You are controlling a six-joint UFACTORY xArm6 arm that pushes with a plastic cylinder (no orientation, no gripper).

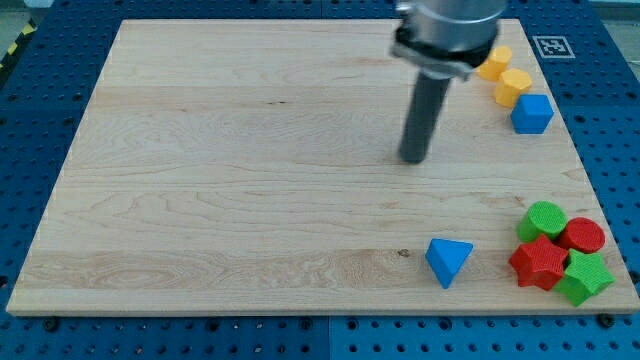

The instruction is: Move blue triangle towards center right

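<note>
The blue triangle (447, 260) lies on the wooden board (220, 170) near the view's bottom right. My tip (413, 158) is on the board above the triangle in the view, a good distance towards the view's top and slightly left of it. They are apart, not touching.
A blue cube (531, 113) and two yellow blocks (513, 85) (493, 63) sit at the view's top right edge. A cluster of a green cylinder (544, 218), red cylinder (582, 236), red star (538, 262) and green star (585, 278) sits at the bottom right.
</note>
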